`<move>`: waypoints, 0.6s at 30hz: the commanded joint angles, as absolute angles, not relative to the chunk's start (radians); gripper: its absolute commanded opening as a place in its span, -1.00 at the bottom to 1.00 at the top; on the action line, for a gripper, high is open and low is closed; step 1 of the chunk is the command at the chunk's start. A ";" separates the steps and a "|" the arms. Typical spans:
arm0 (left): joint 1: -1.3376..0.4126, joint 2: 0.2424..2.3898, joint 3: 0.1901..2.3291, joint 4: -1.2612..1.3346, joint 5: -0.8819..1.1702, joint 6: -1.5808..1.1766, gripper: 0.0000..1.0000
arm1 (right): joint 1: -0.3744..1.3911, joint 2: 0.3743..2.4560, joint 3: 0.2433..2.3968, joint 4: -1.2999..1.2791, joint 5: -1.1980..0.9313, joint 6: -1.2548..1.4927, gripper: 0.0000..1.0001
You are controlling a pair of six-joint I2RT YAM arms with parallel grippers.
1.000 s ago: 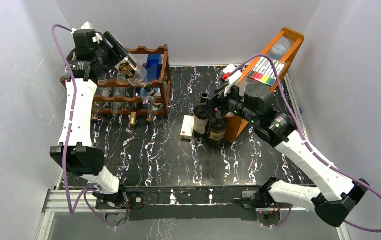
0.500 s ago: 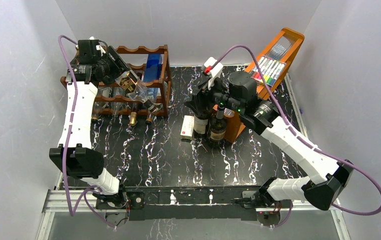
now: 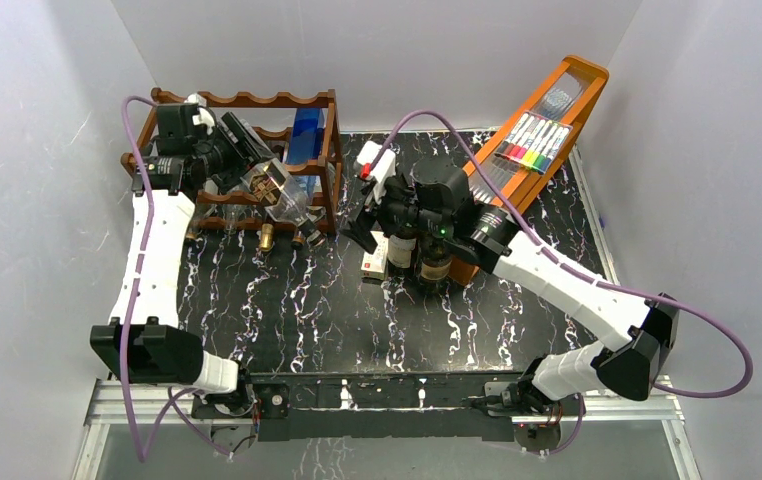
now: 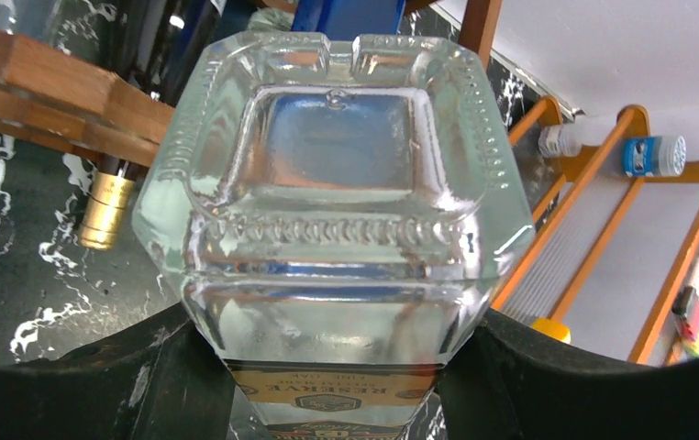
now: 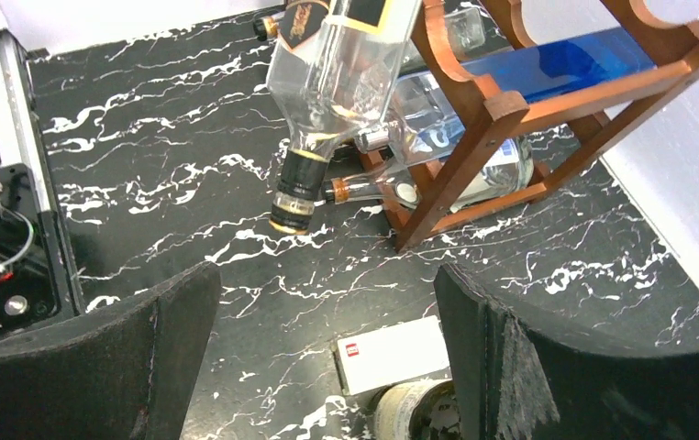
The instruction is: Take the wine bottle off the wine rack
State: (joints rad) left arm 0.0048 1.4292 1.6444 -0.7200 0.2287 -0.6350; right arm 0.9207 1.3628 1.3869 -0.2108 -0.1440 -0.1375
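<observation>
Now, upper left, the left gripper [image 3: 245,165] pinches the bottle [image 3: 277,192], tilted neck-down, nearly off the rack [image 3: 329,150]. Right gripper [image 5: 326,293], spread, swung nearer.

Left pincer [image 4: 332,376] clamps the wine bottle [image 4: 332,183], arm stretched forward; right pincer [image 5: 327,339] gapes wide.

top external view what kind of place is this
Probably a robot lab test cell, not a bar or home. Plain white walls box in a marbled black table, two arms are mounted at its near edge, and the wine rack looks like a staged prop.
</observation>
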 commanded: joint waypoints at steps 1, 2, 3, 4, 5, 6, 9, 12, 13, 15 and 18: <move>0.009 1.312 1.609 -0.601 0.360 -0.680 -1.00 | 0.953 1.350 1.407 -0.144 -0.139 -0.286 0.96; 0.009 1.302 1.592 -0.598 0.373 -0.688 -1.00 | 0.956 1.344 1.392 -0.134 -0.147 -0.319 0.96; 0.009 1.291 1.574 -0.596 0.386 -0.700 -1.00 | 0.958 1.340 1.380 -0.126 -0.158 -0.351 0.96; 0.008 1.278 1.550 -0.589 0.404 -0.713 -1.00 | 0.961 1.336 1.374 -0.125 -0.174 -0.398 0.96; 0.009 1.264 1.522 -0.584 0.414 -0.726 -1.00 | 0.964 1.336 1.373 -0.128 -0.187 -0.425 0.96; 0.008 1.248 1.497 -0.578 0.426 -0.736 -1.00 | 0.968 1.338 1.376 -0.131 -0.196 -0.442 0.96; 0.009 1.201 1.419 -0.567 0.445 -0.762 -1.00 | 0.975 1.341 1.375 -0.147 -0.236 -0.506 0.96; 0.008 1.163 1.351 -0.566 0.467 -0.776 -1.00 | 0.976 1.329 1.348 -0.183 -0.288 -0.631 0.96; 0.009 1.147 1.321 -0.567 0.474 -0.780 -1.00 | 0.975 1.324 1.336 -0.196 -0.306 -0.669 0.96; 0.009 1.122 1.271 -0.567 0.499 -0.790 -1.00 | 0.976 1.315 1.318 -0.248 -0.356 -0.746 0.96; 0.009 1.079 1.177 -0.566 0.534 -0.808 -1.00 | 0.991 1.272 1.250 -0.271 -0.420 -0.859 0.96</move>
